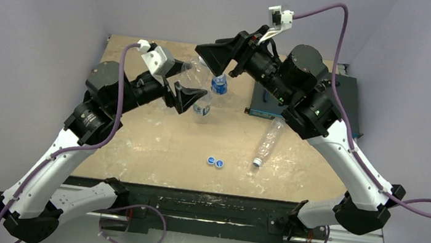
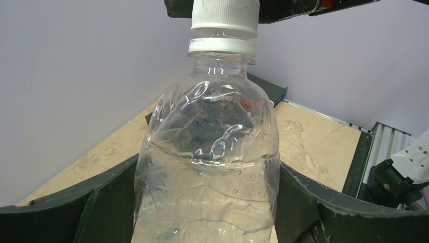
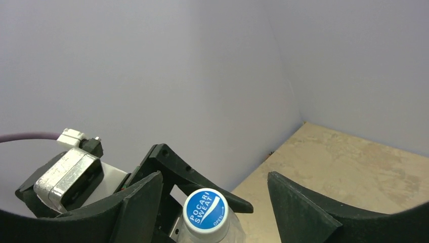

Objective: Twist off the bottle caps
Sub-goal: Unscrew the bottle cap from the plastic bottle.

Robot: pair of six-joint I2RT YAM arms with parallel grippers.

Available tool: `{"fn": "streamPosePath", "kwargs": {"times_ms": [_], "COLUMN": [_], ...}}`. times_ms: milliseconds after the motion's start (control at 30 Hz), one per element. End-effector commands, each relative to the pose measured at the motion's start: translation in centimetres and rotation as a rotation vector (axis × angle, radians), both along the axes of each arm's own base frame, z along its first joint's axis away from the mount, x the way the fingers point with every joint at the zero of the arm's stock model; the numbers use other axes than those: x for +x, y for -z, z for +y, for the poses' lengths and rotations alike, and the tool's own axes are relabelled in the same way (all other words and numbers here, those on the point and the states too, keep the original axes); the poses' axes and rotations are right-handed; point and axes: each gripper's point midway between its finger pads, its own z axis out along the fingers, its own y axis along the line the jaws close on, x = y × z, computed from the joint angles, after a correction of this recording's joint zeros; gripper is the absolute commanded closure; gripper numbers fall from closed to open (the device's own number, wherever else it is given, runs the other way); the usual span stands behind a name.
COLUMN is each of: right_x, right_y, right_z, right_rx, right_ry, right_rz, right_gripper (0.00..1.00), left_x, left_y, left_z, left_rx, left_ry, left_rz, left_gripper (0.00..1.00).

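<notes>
My left gripper (image 1: 188, 96) (image 2: 207, 202) is shut on a clear crinkled bottle (image 1: 196, 72) (image 2: 207, 152), pressing its body from both sides and holding it off the table. The bottle's cap (image 2: 225, 15) (image 3: 205, 212) has white sides and a blue top with a white mark. My right gripper (image 1: 207, 57) (image 3: 213, 176) is at the cap, open, with a gap between the cap and each finger. The cap sits nearer the left finger in the right wrist view.
A blue-labelled bottle (image 1: 219, 85) stands just behind the held one. Another clear bottle (image 1: 268, 139) lies on the table at the right. Two loose blue caps (image 1: 211, 160) (image 1: 219, 163) lie near the front. A dark box (image 1: 265, 103) sits at the back right.
</notes>
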Motion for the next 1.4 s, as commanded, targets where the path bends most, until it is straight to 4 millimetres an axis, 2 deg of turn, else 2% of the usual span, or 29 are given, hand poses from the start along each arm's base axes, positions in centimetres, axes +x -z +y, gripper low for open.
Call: {"fn": "streamPosePath", "kwargs": {"times_ms": [0,133,333,433,600,933,1000,1067,1233,1367], "right_x": [-0.6,-0.5,0.1,0.3,0.3,0.1,-0.6,-2.5,-7.0,-9.9], "right_y": [-2.5,-2.1,-0.4,-0.3,-0.3,0.1,0.0,-0.6,-2.6,-3.3], "right_z": [-1.6,-1.2,0.0,0.0,0.0,-0.1,-0.2,-0.1,-1.0,-0.7], "right_rx": [0.080,0.083,0.059,0.065,0.063,0.038,0.029,0.025,0.031,0.026], "right_ry": [0.037,0.027,0.011,0.017,0.021,0.015,-0.012,-0.092,-0.254,-0.401], "right_rz": [-0.012,0.002,0.049,0.051,0.055,0.032,-0.003,-0.086,-0.289,-0.369], "right_gripper": [0.23,0.32,0.29,0.32,0.54,0.83,0.95,0.99,1.00,1.00], "left_x": [0.0,0.2,0.4,0.5,0.5,0.4,0.2,-0.8,-5.0,-8.5], "left_y": [-2.2,-2.2,-2.1,-2.1,-2.1,-2.2,-2.3,-2.4,-2.8,-4.1], "left_z": [0.8,0.7,0.7,0.7,0.7,0.8,0.7,0.2,-2.0,-3.0], "left_rx": [-0.031,-0.034,-0.034,-0.034,-0.037,-0.035,-0.035,-0.036,-0.064,-0.117], "left_ry": [-0.037,-0.043,-0.047,-0.048,-0.047,-0.045,-0.034,0.025,0.284,0.486], "left_rz": [-0.068,-0.069,-0.068,-0.067,-0.065,-0.068,-0.070,-0.067,-0.042,-0.026], "left_gripper": [1.00,1.00,1.00,1.00,1.00,1.00,1.00,1.00,1.00,1.00]}}
